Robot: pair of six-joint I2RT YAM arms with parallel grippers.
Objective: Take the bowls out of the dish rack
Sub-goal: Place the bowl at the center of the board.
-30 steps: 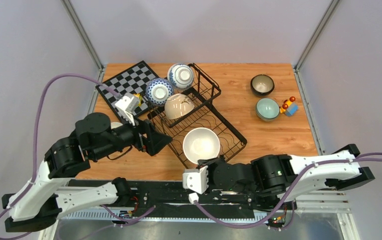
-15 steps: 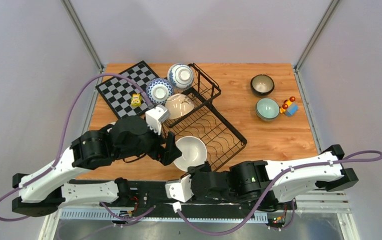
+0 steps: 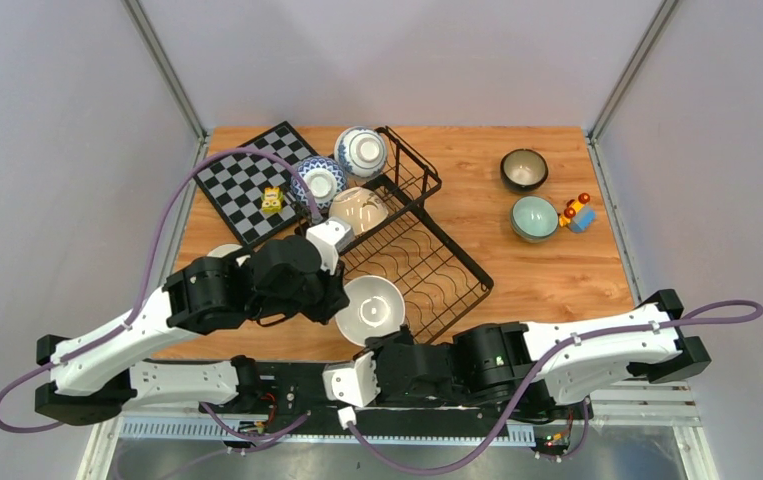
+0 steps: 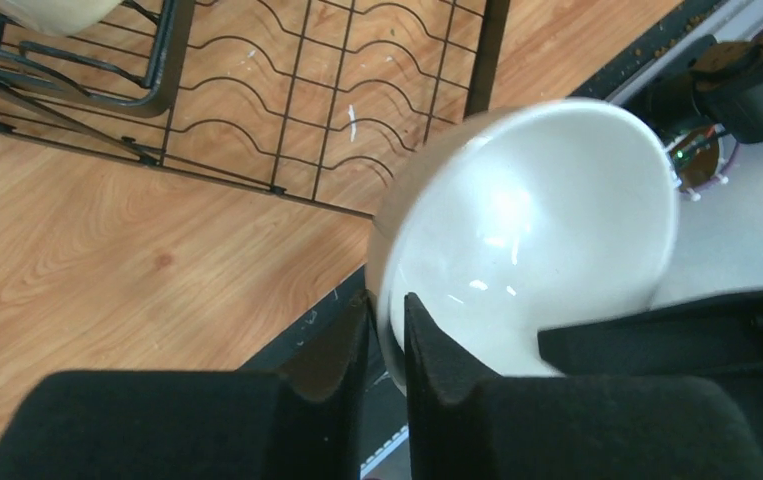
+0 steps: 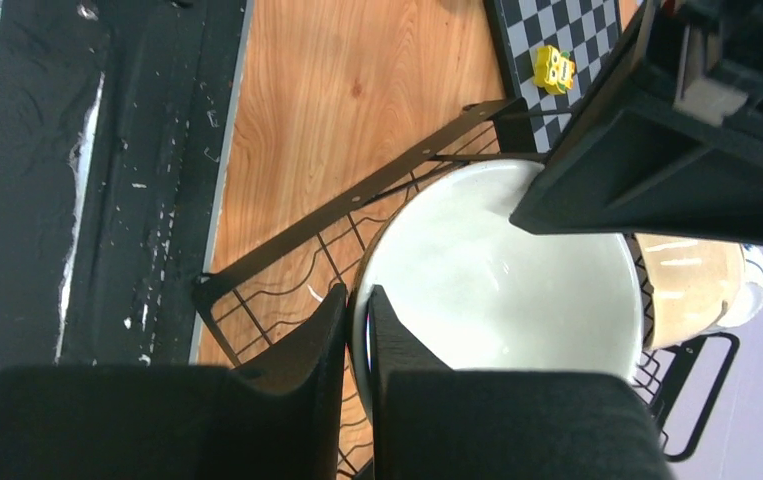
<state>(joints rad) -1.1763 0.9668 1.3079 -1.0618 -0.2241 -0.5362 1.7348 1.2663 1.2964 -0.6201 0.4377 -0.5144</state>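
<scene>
Left gripper (image 4: 385, 318), item one: its two fingers are straddling the rim of the white bowl (image 4: 537, 230) and pinching the wall between them. From the fingertips the bowl is extending forward and to their right, with its hollow facing the wrist camera.

Right gripper (image 5: 357, 300), item two: its fingers are pressing onto another stretch of the same rim, the part closest to its own wrist. The bowl body is lying ahead and to the right of these fingertips.

Relation that matters: the bowl is round, so there is no long axis for me to line up. It is hanging tilted between my two hands, and each hand is biting a different part of the edge. Neither hand is nearer, since both are already touching it.

Dish rack (image 3: 462, 250), item three: it is lying beyond and below both grippers, with the near corner of its lower tray under the bowl. I am reading the bowl as lifted off the wires, though I cannot confirm the clearance.

Remaining stock: a beige bowl (image 3: 359, 212) is sitting in the raised basket, farther out past the left gripper.

Arm poses: the left arm is reaching in from its own side with the elbow bent and the wrist turned toward the bowl. The right arm is lying folded low along the near edge, with its gripper pointing away from the base.

Judgement: I am treating this as a hand-over. One hand needs to open before the other pulls, or the rim is going to twist.
</scene>
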